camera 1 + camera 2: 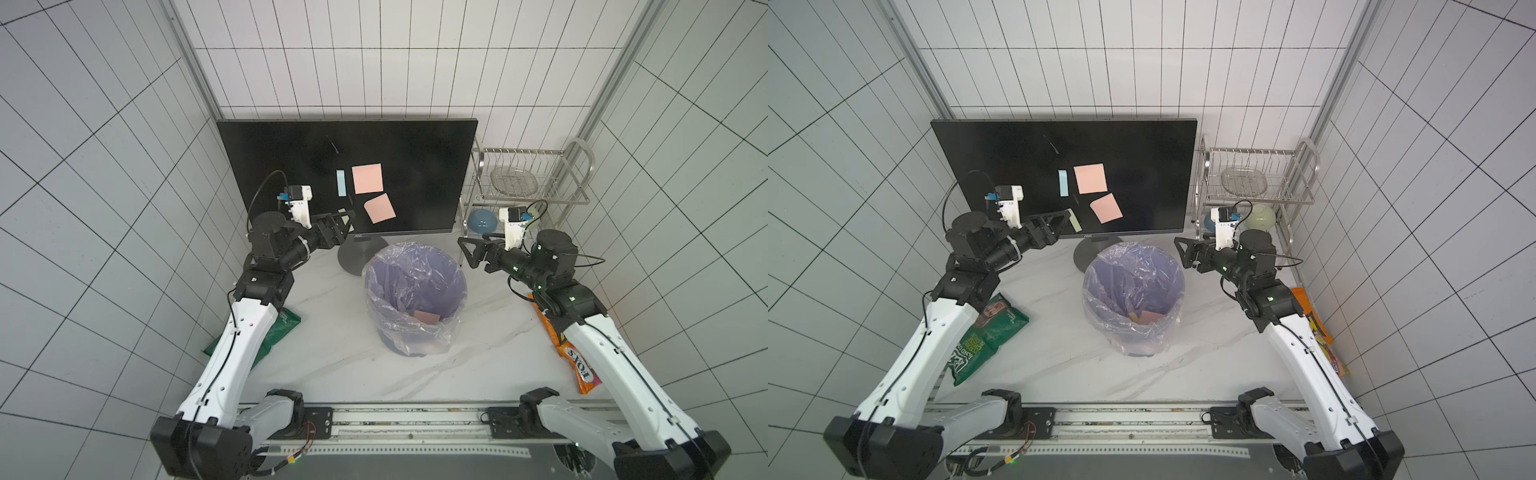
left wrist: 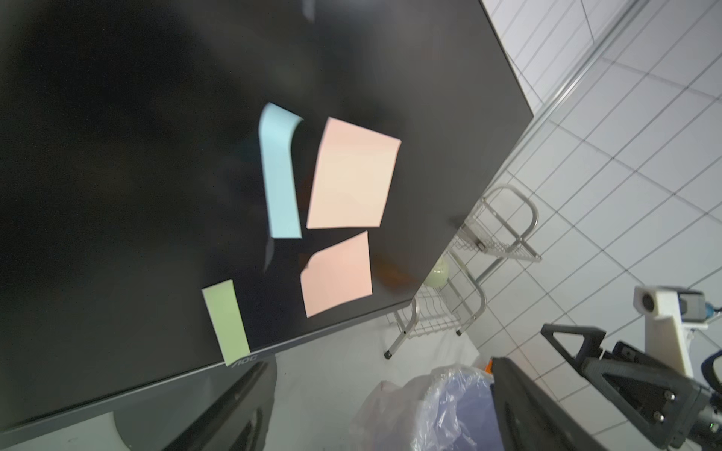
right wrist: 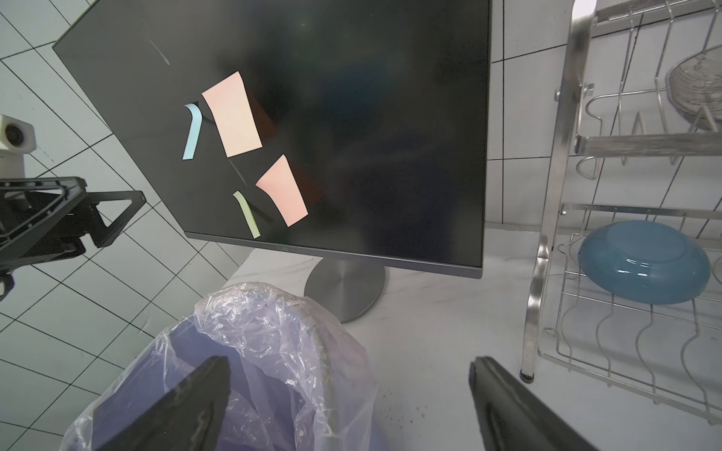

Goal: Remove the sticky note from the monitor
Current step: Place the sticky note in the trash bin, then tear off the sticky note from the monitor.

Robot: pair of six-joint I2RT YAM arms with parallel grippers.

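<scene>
The marble table (image 1: 332, 357) fills the lower middle of both top views. From the rail at the bottom edge the left arm (image 1: 241, 332) rises along the left side and bends inward at the elbow, its forearm level and aimed at the lower left part of the screen. The right arm (image 1: 615, 353) mirrors it on the right, its wrist turned toward the centre. The monitor (image 1: 291, 166) stands upright at the back of the table, in the upper middle of the frame. In front of its round base stands a purple bin (image 1: 395, 286) with a clear liner, between the two grippers, and a pink slip (image 1: 427, 318) lies inside. A wire dish rack (image 1: 536, 151) stands just right of the monitor, holding a blue bowl (image 1: 482, 220) and a pale green bowl (image 1: 1260, 216). A green snack bag (image 1: 992, 332) lies under the left arm and an orange bag (image 1: 577, 357) under the right. The left gripper (image 1: 1064, 223) has its jaws spread wide and empty, tips just beside the green sticky note (image 1: 1076, 221), which is stuck near the screen's lower edge. The right gripper (image 1: 464, 253) is spread fully apart and empty, at the bin's right rim. Two pink sticky notes (image 1: 367, 178) (image 1: 379, 208) and a blue sticky note (image 1: 341, 183) are on mid-screen.
</scene>
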